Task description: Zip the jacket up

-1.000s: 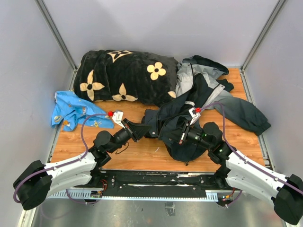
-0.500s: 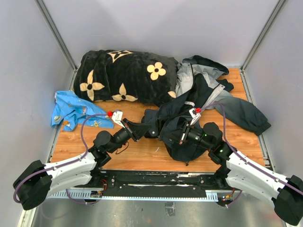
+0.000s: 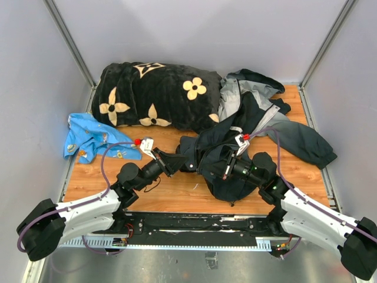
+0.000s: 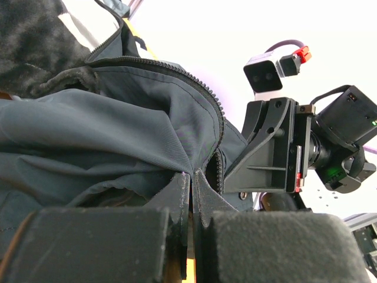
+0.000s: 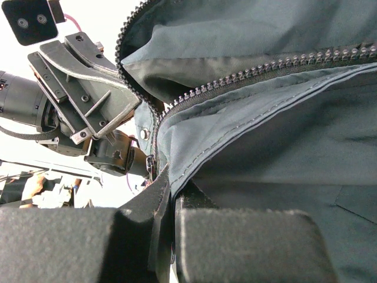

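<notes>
Top external vs. the two earlier shots: basically no change. Both arms and the jacket (image 3: 256, 112) w/ its folds sit where they were 1 s ago. So no zip progress; reads as a hold w/ both grips set and the two front edges not yet joined.

Grip 1, left hand (image 3: 184, 160): left wrist view shows its fingers (image 4: 100, 247) closed right down, w/ only a thin fold of dark jacket cloth pinched between them. The zipper teeth (image 4: 207, 100) arc up just beyond the tips.

Grip 2, right hand (image 3: 211, 168): same in right wrist view. Its fingers (image 5: 247, 247) are pressed together on a hem fold, and the other tooth row (image 5: 265, 68) runs away above it.

The hands face each other, near but not touching.

Jacket bunches between & beyond the hands, its bulk trailing off past the right hand across the tabletop (image 3: 171, 197). Slider: can't spot it in any view.

Judgement: next move needs both tooth rows lined up at the bottom end. Thin, slick cloth could slip out of either pinch.
</notes>
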Robot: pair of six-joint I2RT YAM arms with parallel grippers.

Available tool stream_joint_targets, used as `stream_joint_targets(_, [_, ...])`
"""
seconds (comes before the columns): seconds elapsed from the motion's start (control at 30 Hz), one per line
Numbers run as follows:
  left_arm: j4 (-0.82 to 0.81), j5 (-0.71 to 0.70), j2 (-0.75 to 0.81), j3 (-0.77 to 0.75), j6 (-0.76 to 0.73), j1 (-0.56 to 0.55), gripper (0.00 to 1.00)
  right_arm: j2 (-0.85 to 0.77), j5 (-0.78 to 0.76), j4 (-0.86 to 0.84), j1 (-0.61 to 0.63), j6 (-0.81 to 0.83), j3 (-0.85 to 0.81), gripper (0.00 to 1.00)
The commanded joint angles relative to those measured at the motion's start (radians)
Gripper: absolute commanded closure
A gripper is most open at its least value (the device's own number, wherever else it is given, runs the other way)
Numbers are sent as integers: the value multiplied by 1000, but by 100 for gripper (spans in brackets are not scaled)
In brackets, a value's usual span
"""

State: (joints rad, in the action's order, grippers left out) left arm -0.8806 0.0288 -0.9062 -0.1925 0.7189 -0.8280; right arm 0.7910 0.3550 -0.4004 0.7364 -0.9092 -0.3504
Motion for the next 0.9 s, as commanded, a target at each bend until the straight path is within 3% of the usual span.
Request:
stream_joint_targets(0.0, [-34,14,3,-24,1,-10,100,-7,-13,-51,-9,-11,-15,99])
stream_joint_targets(0.5, [-32,15,15,-7,2,-15,100,-3,-70,-84,-10,-75,9,99])
stream_joint_targets(0.87, [49,-11,60,-8,-110,-22,100,37,-36,47,-9,-56,-49,99])
